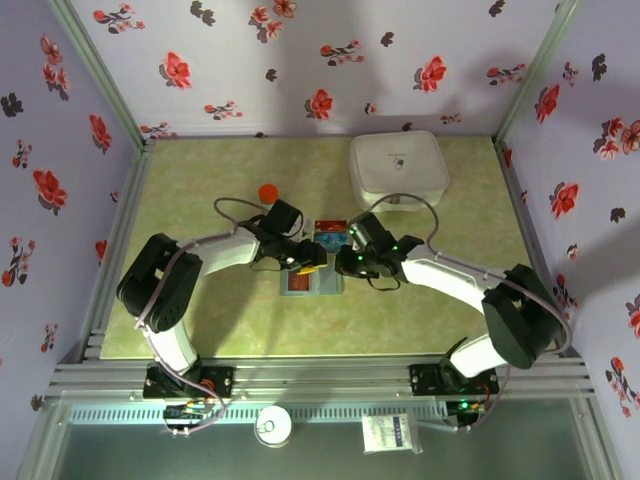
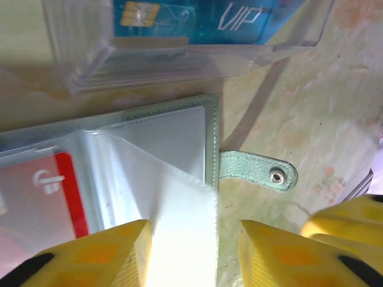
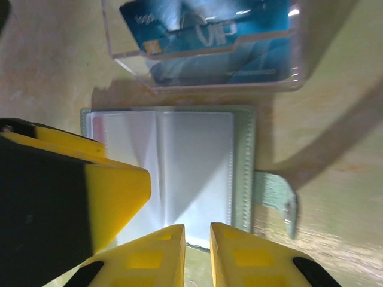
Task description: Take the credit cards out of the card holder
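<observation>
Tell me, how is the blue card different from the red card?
The blue card stands in the clear box; the red card sits in a see-through sleeve of the card holder. The blue card shows a gold chip and VIP; the red card shows a white mark. Both are thin cards.

**A:** How's the picture on your end?

**B:** Top cam's bright and even for me, soft arm shadows on the table (image 1: 400, 320). My wrist cams are rougher: glare whites out the sleeves of the card holder (image 2: 173, 131), and the left gripper (image 2: 194, 230) up close looks blurry.
</observation>
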Tool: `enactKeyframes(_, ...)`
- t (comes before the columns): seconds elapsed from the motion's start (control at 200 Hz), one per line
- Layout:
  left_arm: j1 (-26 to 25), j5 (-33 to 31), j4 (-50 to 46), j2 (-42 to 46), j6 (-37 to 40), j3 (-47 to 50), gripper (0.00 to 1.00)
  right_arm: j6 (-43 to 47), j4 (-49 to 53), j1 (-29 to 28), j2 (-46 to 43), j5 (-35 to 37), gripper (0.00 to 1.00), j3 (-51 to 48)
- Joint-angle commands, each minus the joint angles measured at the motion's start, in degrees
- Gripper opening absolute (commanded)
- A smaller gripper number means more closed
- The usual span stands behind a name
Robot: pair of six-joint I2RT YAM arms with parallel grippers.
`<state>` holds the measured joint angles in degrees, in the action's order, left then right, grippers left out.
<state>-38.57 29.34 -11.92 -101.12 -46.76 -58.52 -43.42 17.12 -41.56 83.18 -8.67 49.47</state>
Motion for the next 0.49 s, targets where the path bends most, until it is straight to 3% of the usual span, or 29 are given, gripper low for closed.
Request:
enactKeyframes(0.0, -0.46, 2.22, 2.58, -2.15, -1.72, -1.06, 0.46, 1.12, 3.92, 0.77, -1.68, 3.31, 0.20, -1.57)
enactKeyframes(0.49, -0.13, 1.91, -0.11, -1.66, 2.09, -2.49, 0.53, -0.09, 3.66, 0.64, -1.38, 1.41, 0.21, -0.34)
